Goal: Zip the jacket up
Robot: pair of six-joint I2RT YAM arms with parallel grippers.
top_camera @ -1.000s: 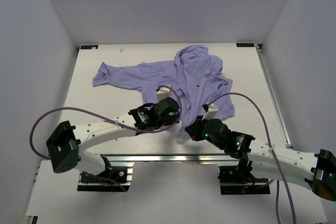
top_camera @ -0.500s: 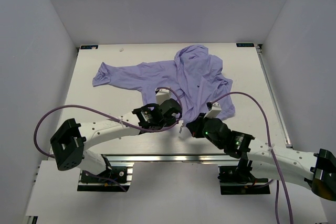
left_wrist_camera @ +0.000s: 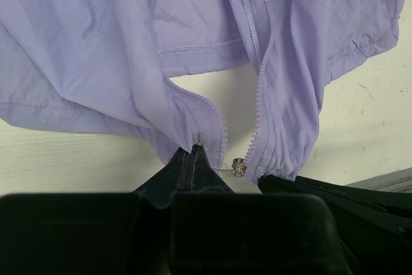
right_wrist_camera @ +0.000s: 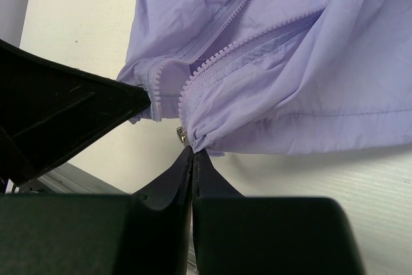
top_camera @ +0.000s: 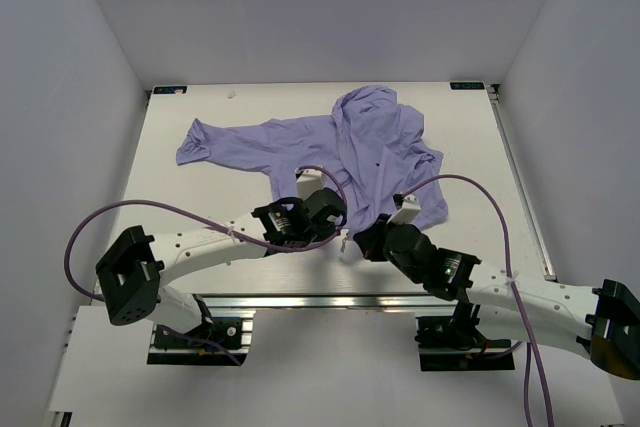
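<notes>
The lavender jacket lies wrinkled on the white table, hood at the back, one sleeve stretched left. Its front is open at the bottom hem, the two zipper halves apart. My left gripper is shut on the hem corner of one zipper half. My right gripper is shut on the hem corner of the other half. The metal zipper slider hangs at the foot of the right-held half and also shows in the right wrist view. Both grippers meet at the near hem.
The table's near edge with a metal rail runs just below both grippers. White walls enclose the table on three sides. A purple cable loops over the right arm near the jacket's right side.
Both grippers have shifted slightly. The jacket's body has hardly moved.
</notes>
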